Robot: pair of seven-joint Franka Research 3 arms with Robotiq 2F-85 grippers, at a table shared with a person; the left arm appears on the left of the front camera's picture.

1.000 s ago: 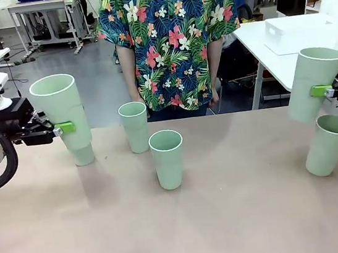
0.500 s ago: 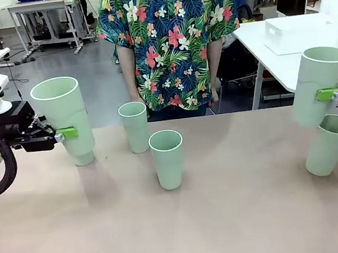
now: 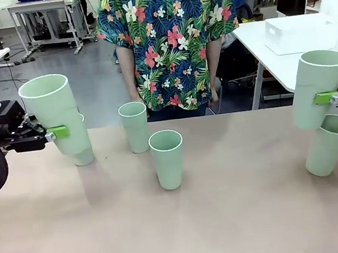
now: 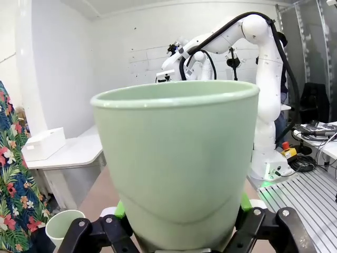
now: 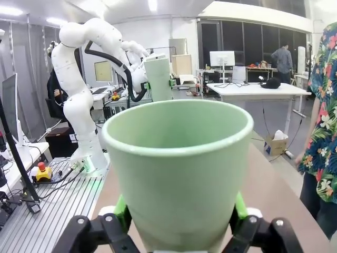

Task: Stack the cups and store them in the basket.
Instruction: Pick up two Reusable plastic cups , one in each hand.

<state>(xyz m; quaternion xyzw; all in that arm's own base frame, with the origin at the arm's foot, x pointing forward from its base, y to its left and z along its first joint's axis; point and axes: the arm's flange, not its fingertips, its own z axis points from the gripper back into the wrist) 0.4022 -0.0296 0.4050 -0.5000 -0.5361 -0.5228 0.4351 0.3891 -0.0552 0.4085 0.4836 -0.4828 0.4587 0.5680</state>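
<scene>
My left gripper (image 3: 57,132) is shut on a pale green cup (image 3: 52,114), held tilted well above the table at the far left. This cup hides most of another cup (image 3: 85,155) standing behind it. My right gripper (image 3: 327,98) is shut on a second cup (image 3: 318,87) at the far right. That one hangs above and just left of a leaning cup (image 3: 328,145) on the table. Two cups (image 3: 135,126) (image 3: 168,159) stand upright mid-table. The white basket (image 3: 303,32) sits on a side table at the far right. Both wrist views show a held cup (image 4: 176,158) (image 5: 176,163) close up between green pads.
A person in a flowered shirt (image 3: 170,39) stands at the far edge behind the middle cups, arms down. The front half of the brown table (image 3: 183,231) is bare. White desks stand beyond at the left and right.
My left gripper has carried its cup a little to the left. The right gripper's cup has shifted slightly. The standing cups have not moved.
</scene>
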